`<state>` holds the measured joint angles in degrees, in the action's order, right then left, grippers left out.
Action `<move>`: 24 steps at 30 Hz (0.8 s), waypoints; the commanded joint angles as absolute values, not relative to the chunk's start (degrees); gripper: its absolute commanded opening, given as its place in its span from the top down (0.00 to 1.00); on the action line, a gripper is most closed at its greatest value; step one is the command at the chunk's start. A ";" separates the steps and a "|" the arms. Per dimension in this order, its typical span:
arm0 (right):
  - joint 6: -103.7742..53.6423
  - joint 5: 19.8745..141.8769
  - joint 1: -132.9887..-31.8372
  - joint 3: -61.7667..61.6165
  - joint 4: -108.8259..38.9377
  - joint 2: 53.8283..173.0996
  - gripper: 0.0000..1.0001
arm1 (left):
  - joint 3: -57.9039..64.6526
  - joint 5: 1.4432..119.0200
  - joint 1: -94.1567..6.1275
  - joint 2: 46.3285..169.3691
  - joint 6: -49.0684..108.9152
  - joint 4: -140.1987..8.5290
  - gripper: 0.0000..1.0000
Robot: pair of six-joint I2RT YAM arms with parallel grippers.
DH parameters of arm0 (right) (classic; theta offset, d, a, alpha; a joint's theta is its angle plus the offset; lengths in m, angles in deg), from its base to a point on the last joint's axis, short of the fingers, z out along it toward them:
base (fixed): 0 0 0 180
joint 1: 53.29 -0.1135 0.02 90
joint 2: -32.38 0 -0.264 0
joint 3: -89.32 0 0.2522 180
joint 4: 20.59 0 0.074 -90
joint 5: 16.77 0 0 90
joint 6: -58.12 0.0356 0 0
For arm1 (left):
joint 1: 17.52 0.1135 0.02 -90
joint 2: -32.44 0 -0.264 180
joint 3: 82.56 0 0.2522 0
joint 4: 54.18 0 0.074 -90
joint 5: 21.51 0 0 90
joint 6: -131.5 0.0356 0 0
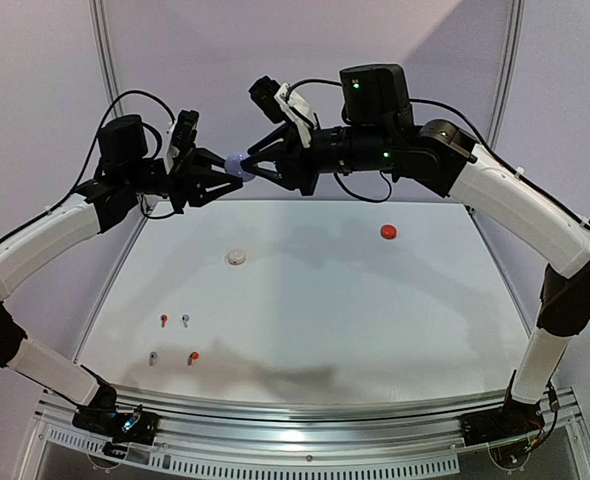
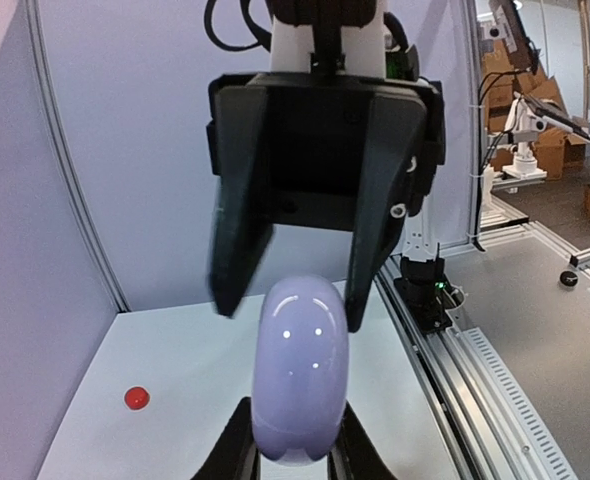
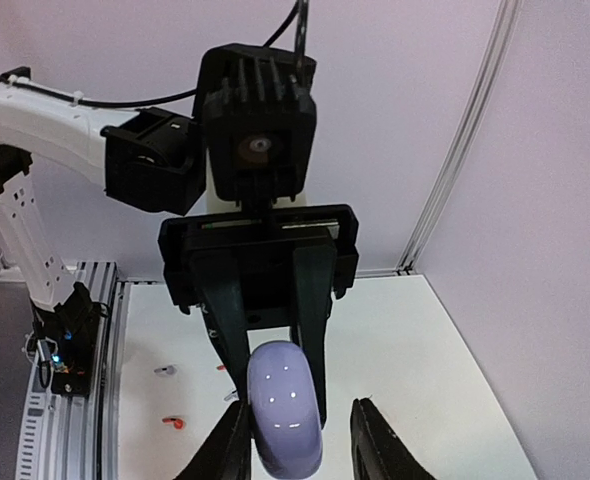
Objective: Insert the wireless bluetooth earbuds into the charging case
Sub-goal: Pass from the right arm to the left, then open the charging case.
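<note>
Lavender charging case (image 2: 299,380) clamped in my left gripper (image 1: 227,173) over the table's (image 1: 325,310) far edge; right gripper (image 1: 258,166) spread astride it. Centre before squeezing.

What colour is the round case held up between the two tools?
The case is pale lavender; best seen in the left wrist view.

Earbuds (image 1: 192,357) too small for detail.

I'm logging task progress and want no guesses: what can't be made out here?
Lavender case: contents, hidden by its own shell, every view.
White case: open or shut, too small, top view.
Earbuds on table: orientation, too small, top view.
</note>
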<state>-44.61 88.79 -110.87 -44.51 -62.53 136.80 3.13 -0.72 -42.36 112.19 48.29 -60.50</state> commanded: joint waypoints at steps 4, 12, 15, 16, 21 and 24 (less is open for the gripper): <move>-43.53 81.27 -110.91 -42.50 -59.37 138.85 0.57 | 1.58 0.11 -43.71 110.08 58.55 -63.14 1.00; -43.04 77.37 -110.88 -43.10 -59.85 139.15 0.56 | 1.95 0.22 -44.05 109.39 67.64 -67.66 1.00; -42.66 76.04 -110.57 -44.63 -61.41 139.73 0.56 | 1.96 1.12 -44.63 108.88 75.13 -73.09 1.00; -42.49 75.97 -110.44 -45.03 -61.66 139.90 0.56 | 1.96 1.57 -44.74 108.71 77.29 -74.03 1.00; -41.64 76.28 -110.11 -45.12 -62.05 140.43 0.57 | 1.83 3.28 -44.87 107.92 81.88 -74.78 1.00; -41.55 76.84 -110.13 -45.09 -62.78 140.91 0.57 | 1.41 2.67 -44.85 107.31 80.89 -73.59 1.00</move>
